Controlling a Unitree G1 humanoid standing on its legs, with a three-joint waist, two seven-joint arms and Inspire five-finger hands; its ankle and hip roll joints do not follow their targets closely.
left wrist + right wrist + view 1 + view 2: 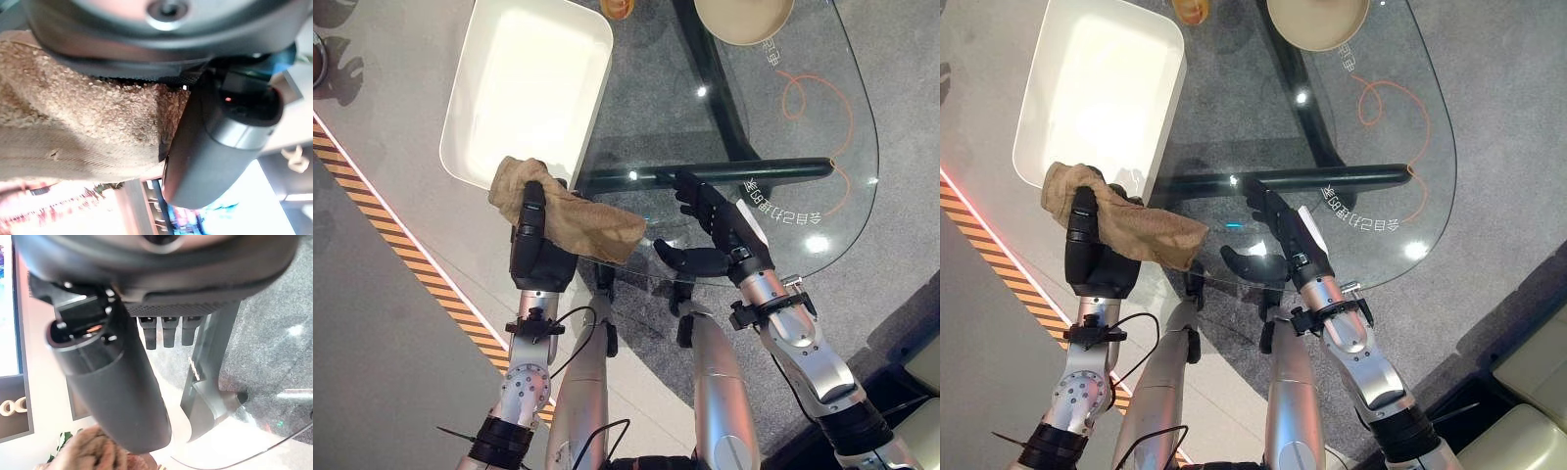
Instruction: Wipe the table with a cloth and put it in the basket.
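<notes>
From the left eye view, the left hand (536,250) is clamped on a tan cloth (576,220), its fingers curled over the bunched end while the loose end drapes toward the glass bench (803,147). The cloth hangs at the bench's left edge, over the near rim of a white basket (470,93) that stands just beside that edge; the basket's inside looks bare. The right hand (715,230) lies over the near edge of the bench with fingers straight and thumb spread, holding nothing. At the far edge sit a tan bowl (744,20) and a small orange thing (617,8) that is cut off, so what they hold cannot be told.

The right eye view gives the same layout: the cloth (1126,223) bunched in the left hand (1087,255) across the basket's (1048,78) near corner, the right hand (1283,235) flat and apart from the cloth.

In the left wrist view the nubbly cloth (88,127) is pressed between palm and thumb (215,147).

In the right wrist view the right hand's fingers (166,330) reach out straight over the glass, the thumb (117,391) stands apart, and a bit of the cloth (98,455) shows beyond.
</notes>
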